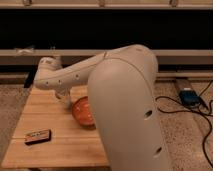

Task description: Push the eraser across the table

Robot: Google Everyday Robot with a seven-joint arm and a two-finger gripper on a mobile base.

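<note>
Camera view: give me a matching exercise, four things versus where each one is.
1 eraser
2 orange bowl
3 tool
4 cables

a floor, right of the table
b open, over the table, left of the bowl
c table's front-left part
d mid-table, partly behind the arm

Pairs: 1-c, 2-d, 3-b, 4-a

Bulky white upper link [125, 105] rising in the foreground at right, bent at the elbow; slimmer forearm [70, 75] reaching left and away. At its far end, wrist [48, 64] turned downward. Below it, end effector [65, 100] hanging well above the far middle of the surface [60, 145], fingers spread, holding nothing.
</note>
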